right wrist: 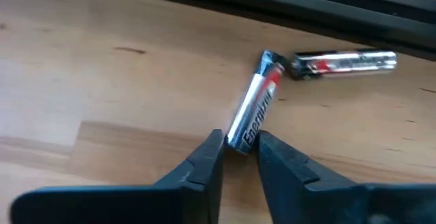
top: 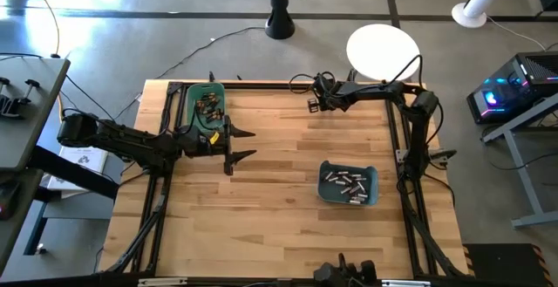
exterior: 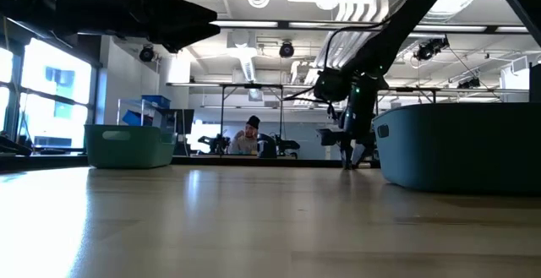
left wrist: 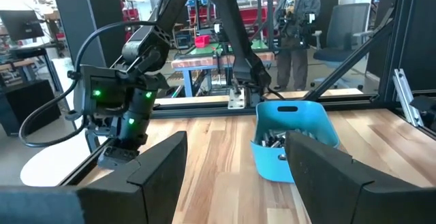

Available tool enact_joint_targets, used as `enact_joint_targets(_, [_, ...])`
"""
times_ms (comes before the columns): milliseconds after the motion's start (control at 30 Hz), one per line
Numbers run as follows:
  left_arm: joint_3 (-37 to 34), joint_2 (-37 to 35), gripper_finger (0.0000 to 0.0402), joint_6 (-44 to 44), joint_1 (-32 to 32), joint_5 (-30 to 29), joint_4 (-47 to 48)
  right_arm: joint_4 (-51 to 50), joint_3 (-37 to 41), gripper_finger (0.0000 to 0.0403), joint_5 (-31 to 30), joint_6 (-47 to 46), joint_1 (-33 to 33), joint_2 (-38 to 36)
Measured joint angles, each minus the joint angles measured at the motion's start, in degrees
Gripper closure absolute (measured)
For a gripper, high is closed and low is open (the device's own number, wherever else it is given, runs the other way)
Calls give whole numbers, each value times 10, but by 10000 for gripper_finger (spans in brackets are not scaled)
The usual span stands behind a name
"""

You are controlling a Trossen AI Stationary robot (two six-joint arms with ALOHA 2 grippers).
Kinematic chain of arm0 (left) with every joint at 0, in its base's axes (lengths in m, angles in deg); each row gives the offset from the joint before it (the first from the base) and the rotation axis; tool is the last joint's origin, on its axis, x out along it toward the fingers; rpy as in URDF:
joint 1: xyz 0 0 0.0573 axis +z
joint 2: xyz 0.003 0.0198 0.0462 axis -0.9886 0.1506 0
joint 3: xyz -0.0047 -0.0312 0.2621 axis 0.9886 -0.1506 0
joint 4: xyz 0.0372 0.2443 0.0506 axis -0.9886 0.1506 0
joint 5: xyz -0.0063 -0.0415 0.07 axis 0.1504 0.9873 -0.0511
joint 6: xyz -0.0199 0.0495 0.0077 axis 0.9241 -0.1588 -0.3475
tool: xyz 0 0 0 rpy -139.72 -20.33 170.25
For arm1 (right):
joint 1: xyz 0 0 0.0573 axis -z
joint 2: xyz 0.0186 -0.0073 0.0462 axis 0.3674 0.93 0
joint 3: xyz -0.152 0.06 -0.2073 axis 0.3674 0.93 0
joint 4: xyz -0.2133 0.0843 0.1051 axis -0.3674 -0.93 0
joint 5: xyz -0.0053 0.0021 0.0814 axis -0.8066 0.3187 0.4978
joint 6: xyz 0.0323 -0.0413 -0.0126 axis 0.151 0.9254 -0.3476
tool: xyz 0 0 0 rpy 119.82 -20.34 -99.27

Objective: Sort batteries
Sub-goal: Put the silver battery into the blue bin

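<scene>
Batteries lie in three places on the wooden worktop [top: 270, 165]. Copper-brown cells [top: 209, 106] sit in a green bin [top: 191, 112] at the far left; silvery cells [top: 345, 183] sit in a teal bin [top: 370, 195] toward the near right. Two silver-and-red cells lie loose by the far rail, close to the right arm.

Right pincer [right wrist: 239, 149] is at the far edge of the worktop, well apart from both bins. Its two dark fingers [right wrist: 204, 161] are nearly closed around the lower end of one loose battery [right wrist: 253, 109], which lies slanted on the wood. The second loose battery [right wrist: 344, 62] lies just beside the first one's upper end, parallel to the black rail; contact between the two cannot be confirmed.

Left pincer [top: 241, 145] hovers just beside the green bin on its inner side, fingers [left wrist: 160, 166] spread wide and holding nothing. Its wrist camera faces across the worktop to the teal bin and the right arm.

A person stands in the room beyond the worktop.
</scene>
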Motion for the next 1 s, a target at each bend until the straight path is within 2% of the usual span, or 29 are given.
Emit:
enact_joint_targets(133, [0, 0, 163, 0, 0, 0, 1, 0, 0, 345, 10, 0, 18, 0])
enact_joint_targets(333, [0, 0, 163, 0, 0, 0, 1, 0, 1, 359, 16, 33, 26, 0])
enact_joint_targets(567, [0, 0, 163, 0, 0, 0, 2, -32, 3, 370, -13, 74, -13, -12])
enact_joint_targets(667, [0, 0, 163, 0, 0, 0, 2, -64, 6, 371, -40, 78, -52, -40])
enact_joint_targets(833, [0, 0, 163, 0, 0, 0, 2, -140, 4, 372, -108, 79, -149, -134])
enact_joint_targets(1000, [0, 0, 163, 15, 0, 0, 17, -263, 3, 372, -104, 79, -298, -244])
